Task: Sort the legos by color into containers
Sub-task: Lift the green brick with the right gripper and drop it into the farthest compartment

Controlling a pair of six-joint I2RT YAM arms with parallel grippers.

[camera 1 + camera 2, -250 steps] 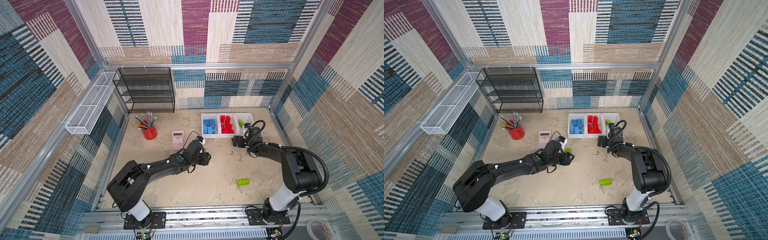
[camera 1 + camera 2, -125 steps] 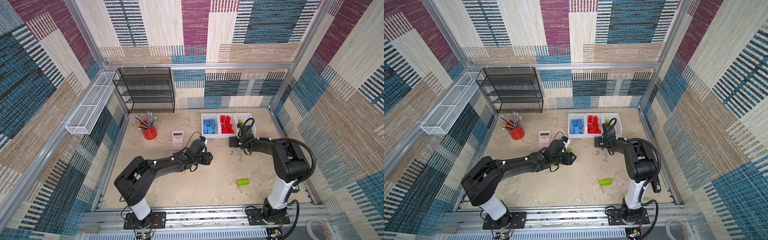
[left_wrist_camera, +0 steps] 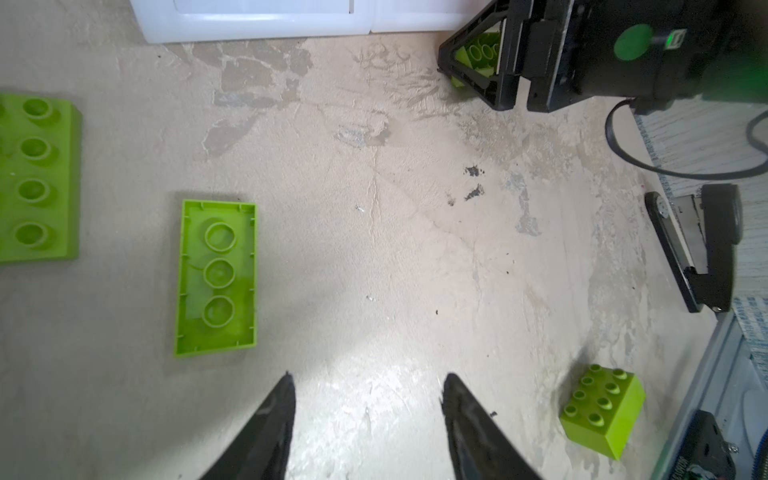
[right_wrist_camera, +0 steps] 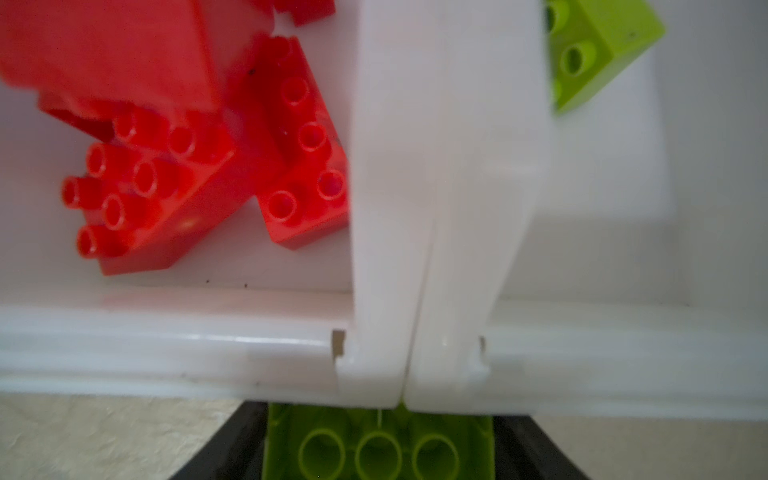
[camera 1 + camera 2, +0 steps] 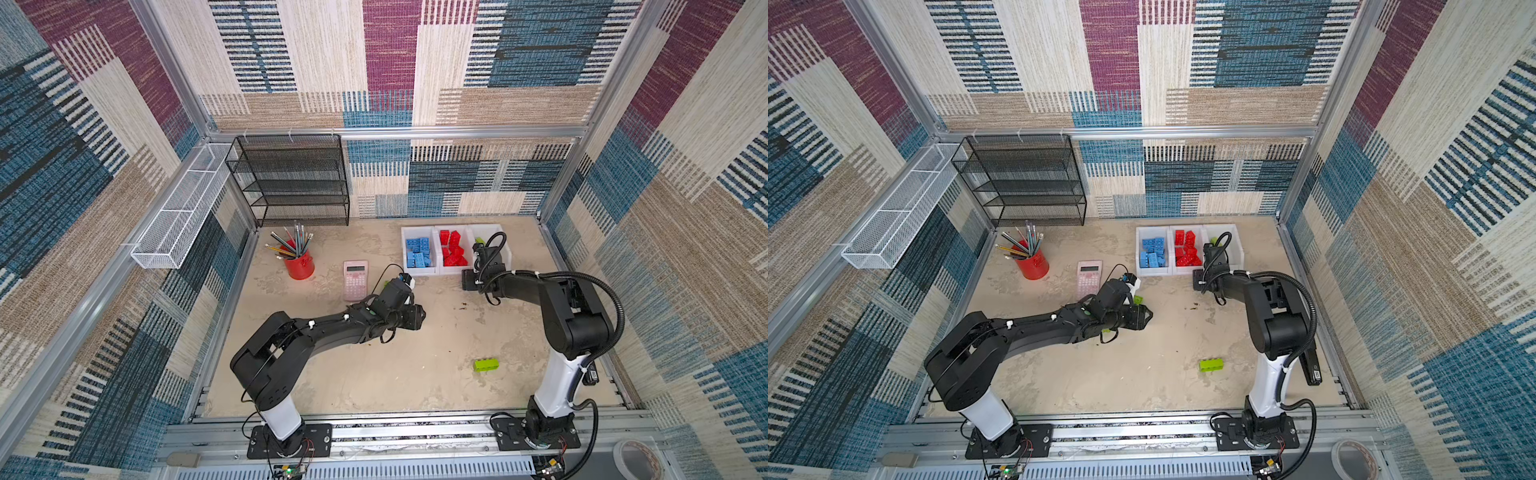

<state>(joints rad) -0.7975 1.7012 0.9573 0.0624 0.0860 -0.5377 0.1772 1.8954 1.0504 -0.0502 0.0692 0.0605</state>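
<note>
One lime brick (image 4: pixel 436 457), clamped by the right gripper (image 4: pixel 378 444), faces its colour's container (image 4: pixel 602 208), presumably for dropping; left gripper (image 3: pixel 368 386) gapes empty.

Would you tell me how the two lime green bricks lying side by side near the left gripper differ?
The flipped brick lies underside up, showing three hollow rings; the studded brick lies studs up. The flipped brick sits closer to the left gripper than the studded brick. Both are lime green, flat on the table.
</note>
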